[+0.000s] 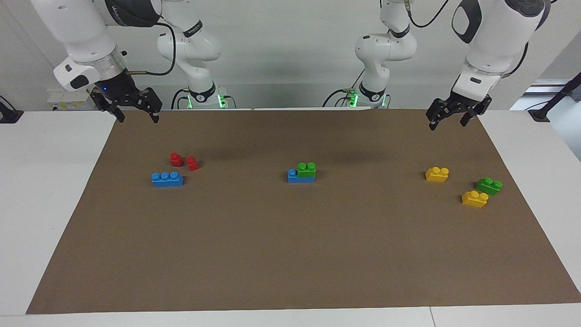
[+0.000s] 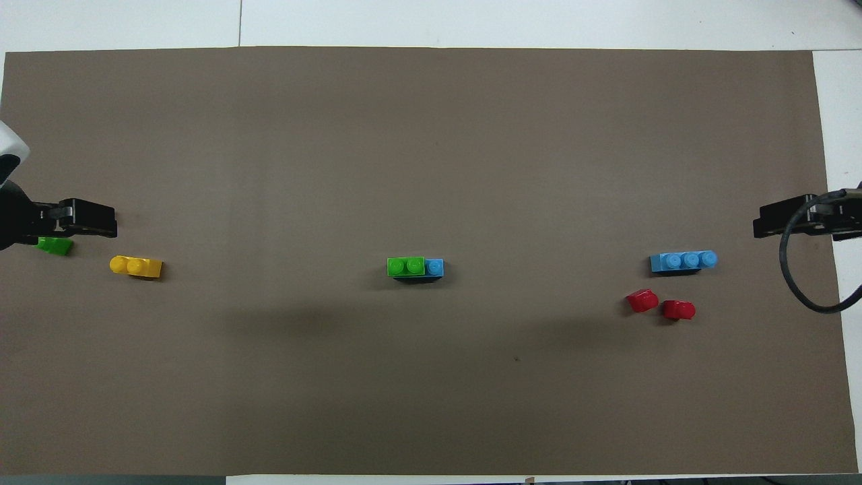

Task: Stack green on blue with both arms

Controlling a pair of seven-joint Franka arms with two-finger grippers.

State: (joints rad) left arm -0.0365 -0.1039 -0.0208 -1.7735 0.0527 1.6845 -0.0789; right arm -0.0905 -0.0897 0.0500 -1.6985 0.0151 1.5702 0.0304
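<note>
A green two-stud brick [image 1: 307,169] sits stacked on a blue three-stud brick [image 1: 295,177] at the middle of the brown mat; the stack also shows in the overhead view, green [image 2: 405,267] on blue [image 2: 435,268]. A second blue brick [image 1: 167,179] lies toward the right arm's end. A second green brick [image 1: 489,185] lies toward the left arm's end. My right gripper [image 1: 138,119] hangs open and empty above the mat's right end. My left gripper [image 1: 447,125] hangs open and empty above the mat's left end.
Two red one-stud bricks [image 1: 176,159] [image 1: 192,163] lie beside the second blue brick, nearer to the robots. Two yellow bricks [image 1: 437,174] [image 1: 475,199] lie by the second green brick. The mat [image 1: 290,254] covers most of the white table.
</note>
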